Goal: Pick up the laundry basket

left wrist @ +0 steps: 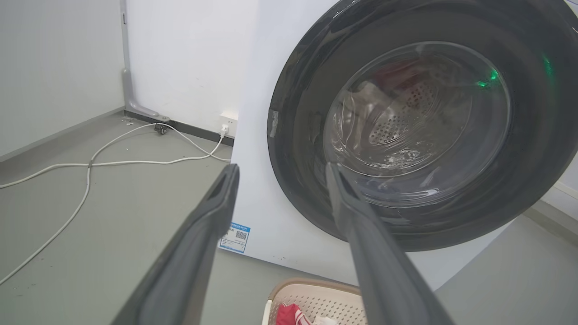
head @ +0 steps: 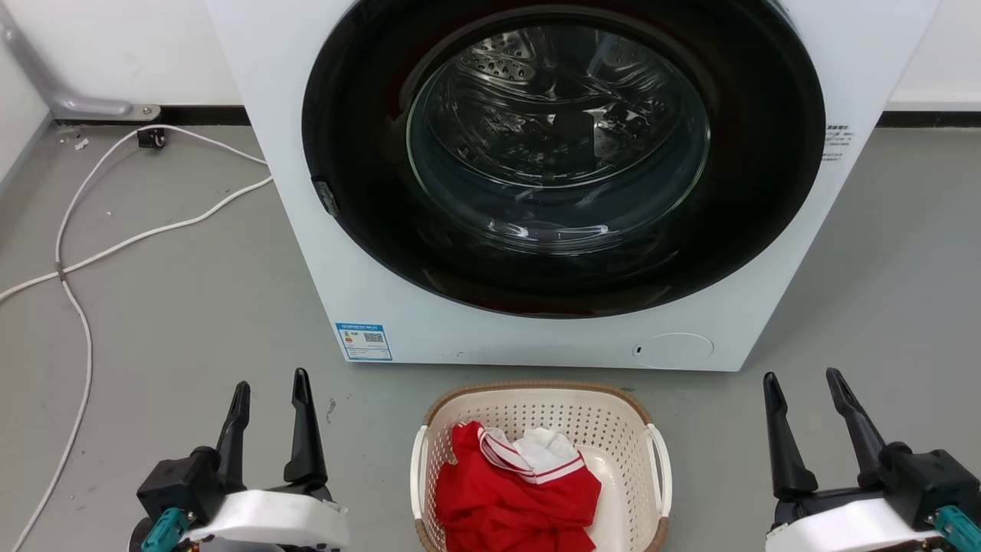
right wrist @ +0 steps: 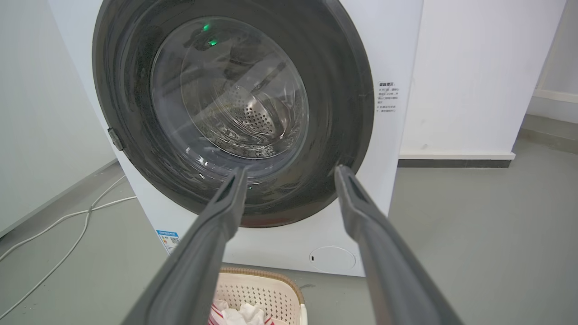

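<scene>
The laundry basket, cream-white and perforated with a brown woven-look rim and white side handles, sits on the grey floor at the bottom middle of the head view, just before the washing machine. Red and white clothes lie in it. My left gripper is open, off to the basket's left and well apart from it. My right gripper is open too, off to its right. In the left wrist view the laundry basket shows between the fingers; the right wrist view catches the laundry basket at the bottom edge.
A white front-loading washing machine with a dark round door, shut, stands right behind the basket. White cables trail over the floor at the left. A white wall with a dark skirting runs behind.
</scene>
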Controlling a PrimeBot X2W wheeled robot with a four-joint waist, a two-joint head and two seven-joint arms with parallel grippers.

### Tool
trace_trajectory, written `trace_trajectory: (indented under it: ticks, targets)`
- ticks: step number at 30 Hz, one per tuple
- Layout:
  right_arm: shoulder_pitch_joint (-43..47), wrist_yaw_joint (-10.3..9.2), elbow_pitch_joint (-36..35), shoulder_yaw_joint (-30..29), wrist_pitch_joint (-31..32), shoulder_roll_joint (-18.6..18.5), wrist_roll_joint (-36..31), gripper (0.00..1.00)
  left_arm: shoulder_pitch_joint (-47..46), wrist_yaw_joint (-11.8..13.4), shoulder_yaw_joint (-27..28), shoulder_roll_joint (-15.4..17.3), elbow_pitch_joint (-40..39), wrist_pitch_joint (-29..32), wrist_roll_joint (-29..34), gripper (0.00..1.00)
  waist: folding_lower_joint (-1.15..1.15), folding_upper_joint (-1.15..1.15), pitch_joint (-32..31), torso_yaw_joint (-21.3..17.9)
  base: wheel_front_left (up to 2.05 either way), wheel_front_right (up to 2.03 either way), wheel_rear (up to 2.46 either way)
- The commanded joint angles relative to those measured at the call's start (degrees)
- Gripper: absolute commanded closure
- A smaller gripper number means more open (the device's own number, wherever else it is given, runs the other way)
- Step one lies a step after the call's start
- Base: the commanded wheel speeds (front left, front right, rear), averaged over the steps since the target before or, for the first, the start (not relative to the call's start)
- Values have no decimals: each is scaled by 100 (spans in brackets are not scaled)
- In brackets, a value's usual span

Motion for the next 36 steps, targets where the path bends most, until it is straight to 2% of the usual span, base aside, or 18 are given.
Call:
trace_trajectory:
  ticks: [1, 27, 36]
  targets:
    - [54, -2, -74, -2, -53, -17, -156, 0, 43, 34, -17, 12, -52, -58, 152, 0, 0, 0, 2, -2, 0, 0, 0]
    - [227, -2, -166, -31, -337, -16, -1112, 0, 213, 207, -92, 12, -100, -340, 1225, 0, 0, 0, 9, -19, 0, 0, 0]
    - [231, -2, -75, -59, -331, -16, -1016, 0, 212, 243, -78, 11, -30, -334, 1219, 0, 0, 0, 20, -21, 0, 0, 0]
